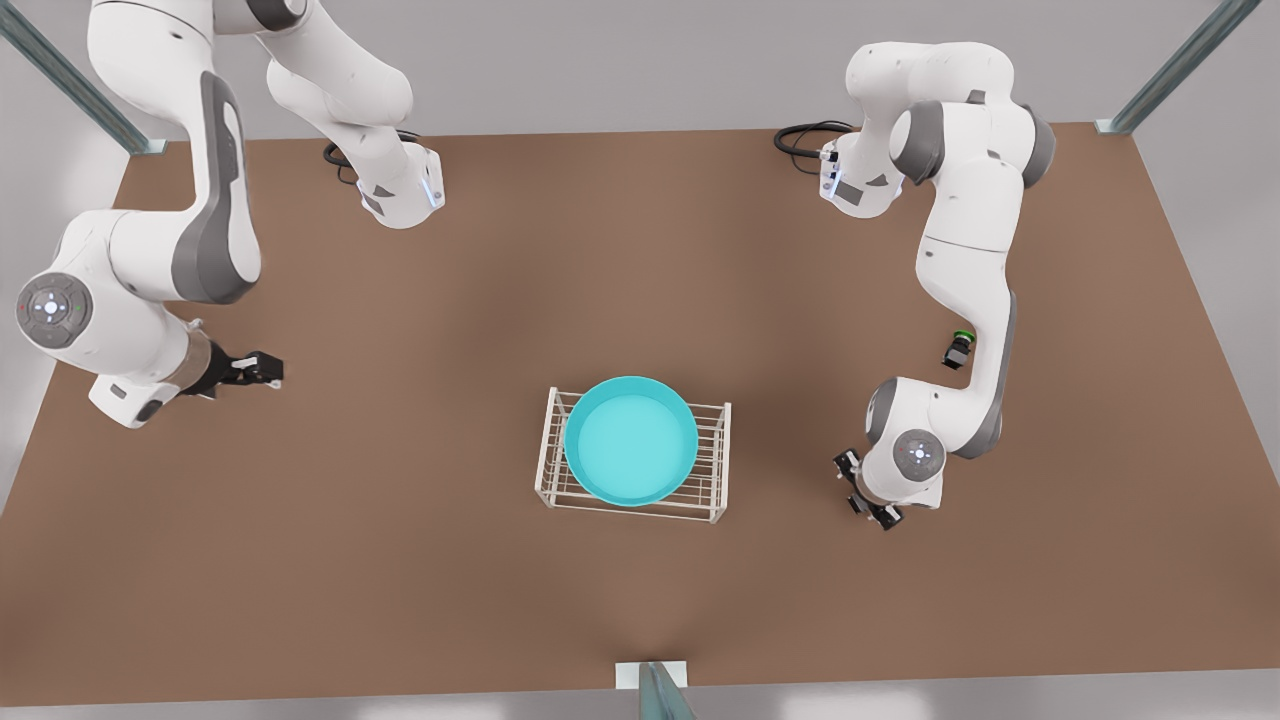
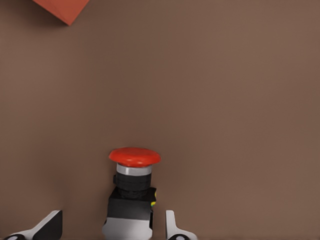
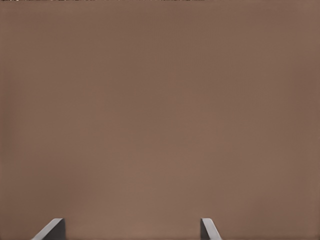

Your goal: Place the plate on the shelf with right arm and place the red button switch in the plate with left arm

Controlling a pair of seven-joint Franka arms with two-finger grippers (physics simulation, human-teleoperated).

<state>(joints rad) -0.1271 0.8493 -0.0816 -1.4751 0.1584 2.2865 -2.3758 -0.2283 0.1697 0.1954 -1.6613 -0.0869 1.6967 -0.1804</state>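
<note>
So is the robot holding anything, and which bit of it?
Nothing is held. The left gripper is open, with a finger on each side of the red button at its dark body. The right gripper is open over the table.

The cyan plate (image 1: 631, 440) lies flat on top of the white wire shelf (image 1: 715, 490), covering most of its width and sitting upright. The red button switch (image 2: 132, 187), red cap on a black body, lies on its side on the tabletop (image 2: 225, 100), apart from the shelf.
</note>
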